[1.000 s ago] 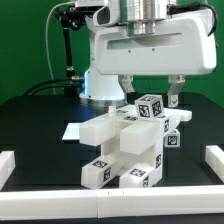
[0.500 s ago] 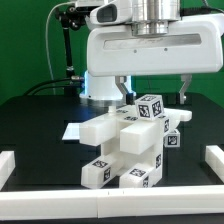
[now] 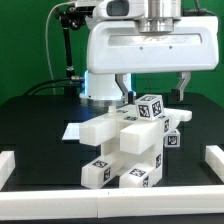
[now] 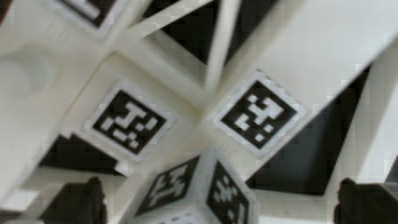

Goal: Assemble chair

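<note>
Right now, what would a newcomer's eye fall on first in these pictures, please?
The white chair, a cluster of tagged blocks, sits centred on the black table. Right above it hangs the bulky white gripper, open and empty. Close up, the wrist view shows the chair's black-and-white tags.

Chair (image 3: 125,140) obstacle at ctr; tabletop (image 3: 35,125) free both sides.

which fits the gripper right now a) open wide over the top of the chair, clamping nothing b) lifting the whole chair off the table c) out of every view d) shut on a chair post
a: the gripper hangs over the chair with its fingers spread wide, closed on no part.
</note>
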Available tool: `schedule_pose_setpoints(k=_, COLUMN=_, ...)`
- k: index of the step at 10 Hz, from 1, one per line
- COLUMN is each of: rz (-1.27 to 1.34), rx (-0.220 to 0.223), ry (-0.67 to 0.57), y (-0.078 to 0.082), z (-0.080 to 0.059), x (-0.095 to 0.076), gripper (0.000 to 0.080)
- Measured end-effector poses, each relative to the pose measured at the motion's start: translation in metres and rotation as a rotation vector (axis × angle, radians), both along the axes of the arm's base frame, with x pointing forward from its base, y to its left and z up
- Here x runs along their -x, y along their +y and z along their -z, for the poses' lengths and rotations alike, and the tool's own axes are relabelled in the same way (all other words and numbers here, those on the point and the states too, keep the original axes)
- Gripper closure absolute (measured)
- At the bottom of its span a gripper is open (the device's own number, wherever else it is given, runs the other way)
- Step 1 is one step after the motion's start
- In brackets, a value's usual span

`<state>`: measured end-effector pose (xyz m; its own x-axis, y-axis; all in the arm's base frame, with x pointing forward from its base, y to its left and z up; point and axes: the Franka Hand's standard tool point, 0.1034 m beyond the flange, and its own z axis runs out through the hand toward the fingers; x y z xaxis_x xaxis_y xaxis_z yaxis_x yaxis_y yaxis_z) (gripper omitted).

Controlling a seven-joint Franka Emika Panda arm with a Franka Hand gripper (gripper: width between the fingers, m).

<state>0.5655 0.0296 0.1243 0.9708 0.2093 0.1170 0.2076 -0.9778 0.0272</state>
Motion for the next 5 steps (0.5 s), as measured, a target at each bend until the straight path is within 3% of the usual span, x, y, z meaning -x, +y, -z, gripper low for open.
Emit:
schedule_pose_setpoints(k=2, rz=-0.266, rx=0.051, ry=-0.002, y=-0.0056, z=-0.0021, x=-0.0052, gripper=0.0151)
schedule_pose_setpoints(k=5, rz=-0.417, rx=0.081, ry=0.004, y=-0.0106, z=-0.0016, x=-0.0049, gripper=0.0151)
